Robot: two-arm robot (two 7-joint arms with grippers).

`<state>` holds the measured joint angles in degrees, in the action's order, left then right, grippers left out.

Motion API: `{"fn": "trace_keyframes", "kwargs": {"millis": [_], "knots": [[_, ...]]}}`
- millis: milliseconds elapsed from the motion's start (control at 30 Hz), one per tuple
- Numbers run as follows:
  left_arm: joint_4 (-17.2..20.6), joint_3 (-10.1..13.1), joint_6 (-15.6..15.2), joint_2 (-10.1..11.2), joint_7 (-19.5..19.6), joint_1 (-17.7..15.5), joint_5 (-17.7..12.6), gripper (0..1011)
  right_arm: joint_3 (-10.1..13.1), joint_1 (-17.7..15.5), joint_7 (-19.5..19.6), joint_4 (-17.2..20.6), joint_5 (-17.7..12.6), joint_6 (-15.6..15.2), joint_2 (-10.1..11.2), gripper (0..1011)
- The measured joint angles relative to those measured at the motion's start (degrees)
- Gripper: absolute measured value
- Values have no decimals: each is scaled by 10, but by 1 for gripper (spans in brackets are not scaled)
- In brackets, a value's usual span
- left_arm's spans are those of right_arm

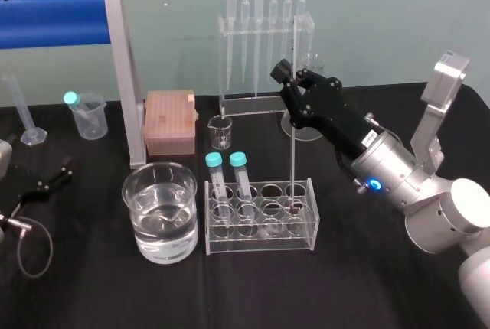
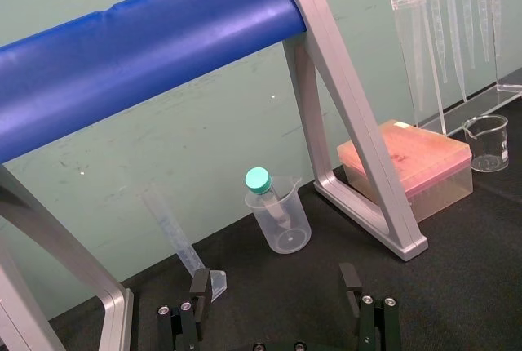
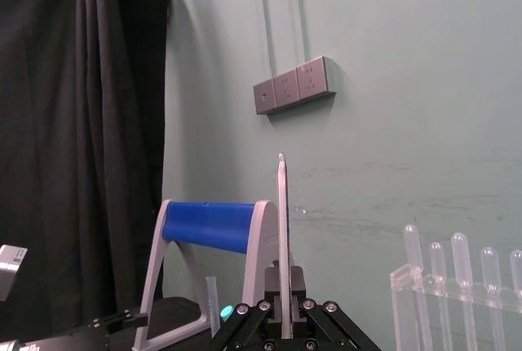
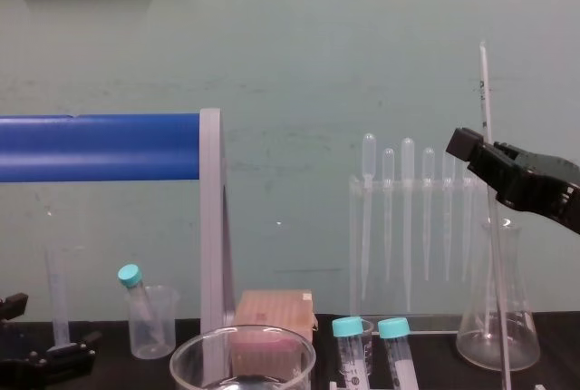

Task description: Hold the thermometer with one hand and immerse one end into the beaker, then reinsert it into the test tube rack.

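One straight vertical lowering looks safest for returning the thermometer (image 1: 293, 164) to the test tube rack (image 1: 259, 246) (thin glass levers easily against a hole's edge). It should sit in the rack fully before the right hand lets go. The left hand (image 2: 274, 286) lies parked at the surface's left edge, fingers wide. The water-filled beaker (image 1: 136, 226) sits near, just beside the rack. The thermometer stands upright in a right-side hole, and the right hand (image 1: 289, 78) is clamped narrow on its upper length.
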<state>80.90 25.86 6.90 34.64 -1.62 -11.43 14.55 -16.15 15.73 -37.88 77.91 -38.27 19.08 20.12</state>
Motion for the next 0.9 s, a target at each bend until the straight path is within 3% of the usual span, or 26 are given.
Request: {"fn": "trace_keyframes", "kwargs": {"millis": [333, 900], "knots": [[0, 0, 0, 0, 0, 0, 0, 1008, -1, -1, 0, -12, 1, 1, -5, 55], [0, 0, 0, 0, 0, 0, 0, 1008, -4, 0, 12, -19, 0, -25, -6, 55]]}}
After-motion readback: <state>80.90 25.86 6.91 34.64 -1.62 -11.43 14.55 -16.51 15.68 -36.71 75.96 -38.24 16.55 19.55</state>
